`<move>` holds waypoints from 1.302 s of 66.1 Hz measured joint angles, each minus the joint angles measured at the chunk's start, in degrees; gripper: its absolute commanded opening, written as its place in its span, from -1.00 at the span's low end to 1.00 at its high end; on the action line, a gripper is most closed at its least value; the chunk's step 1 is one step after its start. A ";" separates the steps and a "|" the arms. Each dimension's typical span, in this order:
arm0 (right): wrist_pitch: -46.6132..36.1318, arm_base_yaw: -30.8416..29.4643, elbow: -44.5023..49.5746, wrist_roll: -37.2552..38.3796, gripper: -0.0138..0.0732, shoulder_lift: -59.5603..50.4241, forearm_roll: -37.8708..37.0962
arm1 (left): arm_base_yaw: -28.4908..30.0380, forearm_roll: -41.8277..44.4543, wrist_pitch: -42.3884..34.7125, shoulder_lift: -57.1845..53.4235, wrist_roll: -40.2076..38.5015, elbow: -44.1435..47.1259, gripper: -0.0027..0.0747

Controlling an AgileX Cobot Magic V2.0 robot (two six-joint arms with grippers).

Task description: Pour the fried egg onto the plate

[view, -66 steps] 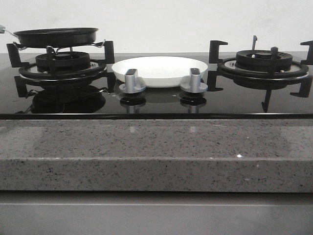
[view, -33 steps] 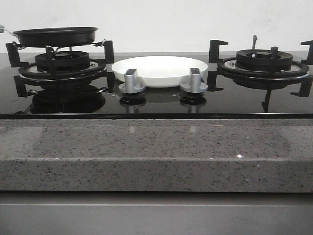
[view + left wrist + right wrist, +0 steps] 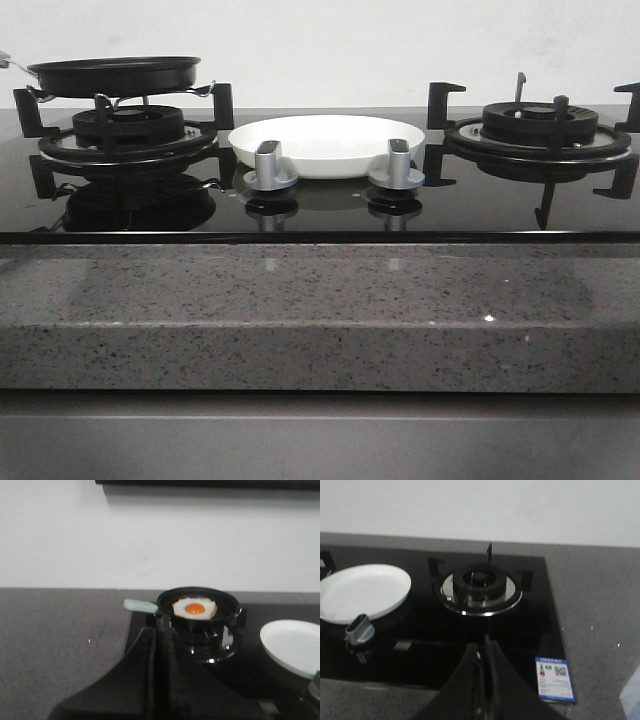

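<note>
Egg first: I see the fried egg lying flat in the black frying pan on the left burner. White plate sits mid-hob, behind two knobs. My left tool and right tool are both clenched, empty.

You see left fingers: matte black, two flat tapering halves meeting along a thin central seam | right fingers: same matte black wedge shape, narrow seam, no markings visible
</note>
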 measured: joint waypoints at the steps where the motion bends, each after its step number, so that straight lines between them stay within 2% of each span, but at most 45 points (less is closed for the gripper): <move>1: 0.86 0.00 -0.33 0.00 -0.84 0.68 0.00 | 0.00 0.00 0.85 0.89 0.00 -0.48 -0.98; 12: 6.10 0.00 -0.73 0.00 -0.84 7.81 0.00 | 0.00 0.00 3.50 6.16 0.00 -1.16 -0.98; 38: 6.47 0.00 -0.73 0.00 -0.81 12.76 0.00 | 0.00 0.00 4.13 9.24 0.00 -1.05 -0.97; 45: 6.47 0.00 -0.73 0.00 -0.56 12.76 0.00 | 0.00 0.00 4.13 9.24 0.00 -1.05 -0.73; 53: 6.60 0.00 -0.73 0.00 0.05 12.76 0.00 | 0.00 0.00 4.13 9.24 0.00 -1.05 -0.11; 58: 6.60 0.00 -0.73 0.00 0.29 12.76 0.00 | 0.00 0.00 4.13 9.24 0.00 -1.05 0.14; 62: 6.75 0.00 -0.73 0.00 0.38 12.76 0.00 | 0.00 0.00 4.13 9.24 0.00 -1.05 0.18; 78: 6.78 0.00 -0.73 0.00 0.37 12.76 0.00 | 0.00 0.00 4.13 9.24 0.00 -1.05 0.18; 86: 6.01 0.00 -1.60 0.00 0.37 13.93 3.66 | 0.00 0.00 4.02 9.24 0.00 -1.05 0.18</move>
